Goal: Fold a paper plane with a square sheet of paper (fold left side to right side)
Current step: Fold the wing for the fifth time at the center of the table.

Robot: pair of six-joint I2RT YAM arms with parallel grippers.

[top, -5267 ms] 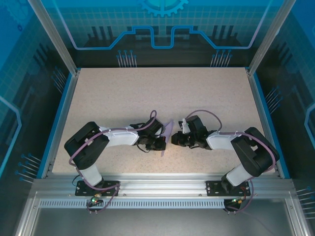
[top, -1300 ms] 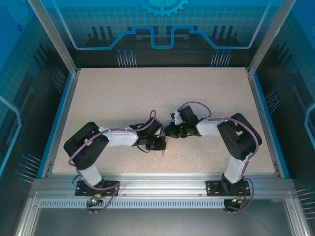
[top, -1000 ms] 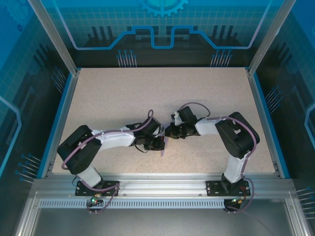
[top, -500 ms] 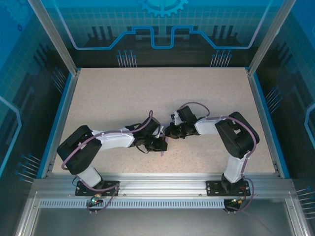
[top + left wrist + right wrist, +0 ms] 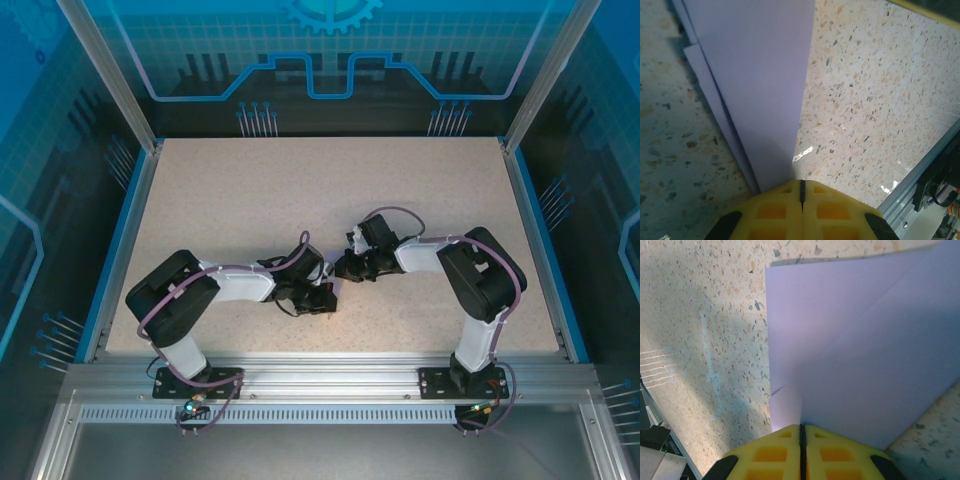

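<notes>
Pinching creased matte lavender paper, blocky yellow fingers, speckled stone-look table

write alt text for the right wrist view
The right gripper, yellow jaws shut, pinches the near edge of a folded lavender sheet of paper that spreads up and to the right. A speckled tabletop lies beneath it on the left.
</notes>
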